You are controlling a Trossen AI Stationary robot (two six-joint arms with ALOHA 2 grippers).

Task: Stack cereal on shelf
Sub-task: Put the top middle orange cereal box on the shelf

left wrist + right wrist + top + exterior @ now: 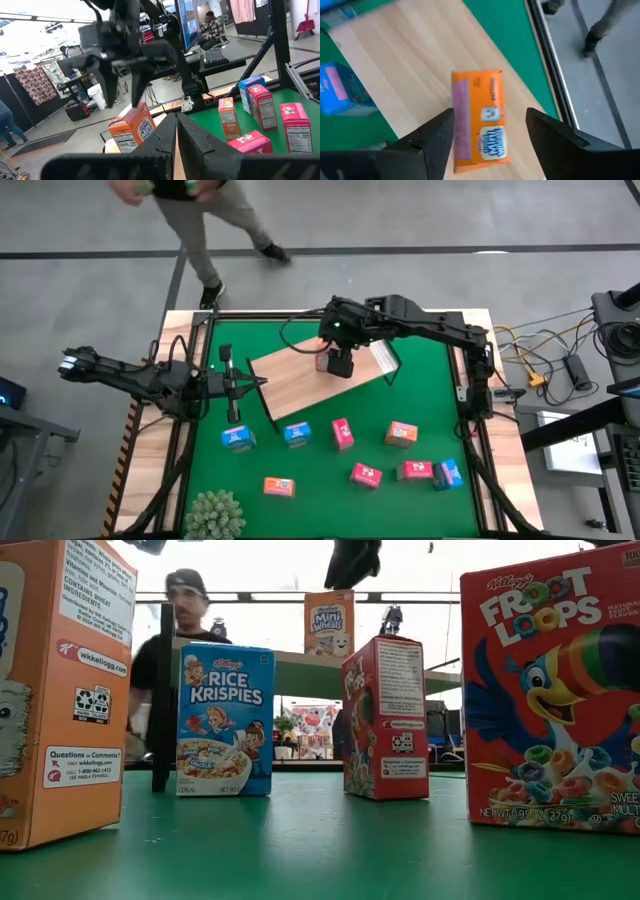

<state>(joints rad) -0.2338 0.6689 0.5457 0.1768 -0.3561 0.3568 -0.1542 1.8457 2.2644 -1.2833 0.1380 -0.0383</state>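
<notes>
Nearest the low camera: orange cereal box [55, 690] and Froot Loops box [550, 690] on the green mat [320, 840]; behind them, Rice Krispies box [225, 720] and a red box [385, 718]. Mid-table: remaining boxes scattered on the mat, mostly apart. Farther back: light-wood shelf [290, 375] bearing one orange Mini-Wheats box [477, 120]. Directly above that box: right gripper [490, 142], fingers spread wide on either side, not touching it, holding nothing. At the shelf's left end: left gripper [176, 137], fingers closed together, empty. Beyond the table: a person [200, 220].
</notes>
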